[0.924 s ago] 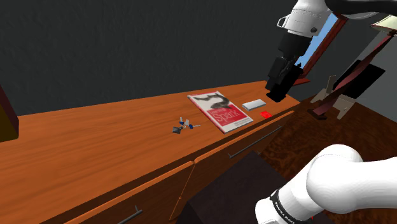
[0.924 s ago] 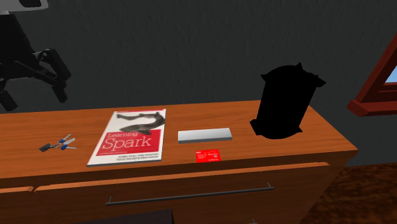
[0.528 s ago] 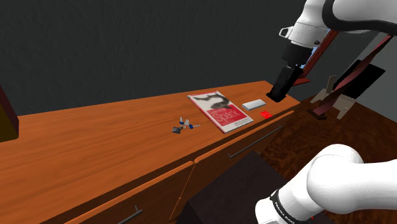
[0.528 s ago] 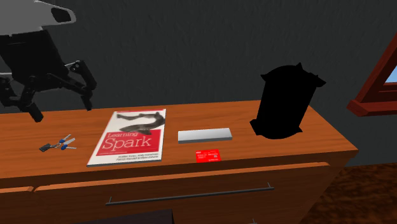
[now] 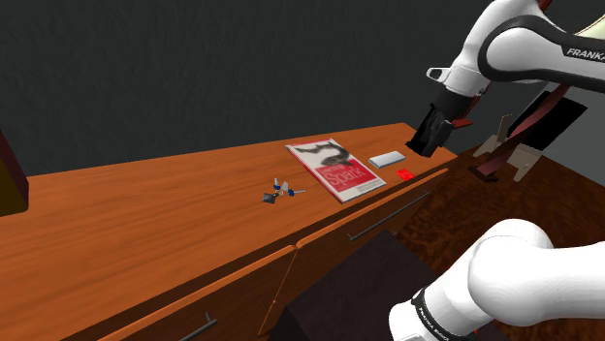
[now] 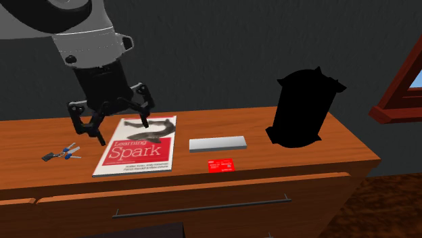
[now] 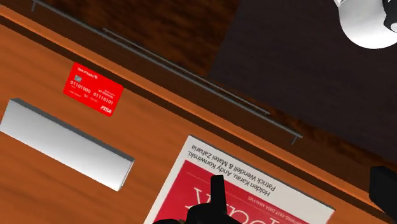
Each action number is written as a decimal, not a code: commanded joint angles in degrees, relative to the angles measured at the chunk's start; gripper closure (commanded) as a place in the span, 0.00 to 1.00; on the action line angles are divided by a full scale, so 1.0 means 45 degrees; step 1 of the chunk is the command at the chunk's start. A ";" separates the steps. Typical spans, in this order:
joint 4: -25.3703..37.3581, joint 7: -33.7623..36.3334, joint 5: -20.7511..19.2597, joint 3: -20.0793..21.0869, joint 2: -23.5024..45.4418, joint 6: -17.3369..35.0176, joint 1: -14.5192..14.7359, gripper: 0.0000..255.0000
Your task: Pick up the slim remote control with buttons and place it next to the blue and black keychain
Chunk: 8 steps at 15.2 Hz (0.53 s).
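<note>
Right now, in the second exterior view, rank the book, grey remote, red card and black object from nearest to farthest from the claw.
1. Book, below the claw.
2. Grey remote and red card, right of the book; the remote is nearer.
3. Black object, at the far right end.

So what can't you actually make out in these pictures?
Remote: buttons, second exterior view draws it a plain grey bar.
Red card: print too small, wrist view.
Book: title cut off by wrist view's bottom edge.
Keychain: parts too small, shoulder view.
Black shape: second exterior view, featureless silhouette, unidentifiable.
</note>
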 commanded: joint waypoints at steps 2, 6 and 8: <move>-0.0206 -0.1849 -0.0751 -0.1201 0.0290 0.0829 0.0102 0.00; 0.0067 -0.4217 -0.1440 -0.2914 0.1369 0.2116 0.0515 0.00; 0.0342 -0.5421 -0.1623 -0.3810 0.2067 0.2791 0.0848 0.00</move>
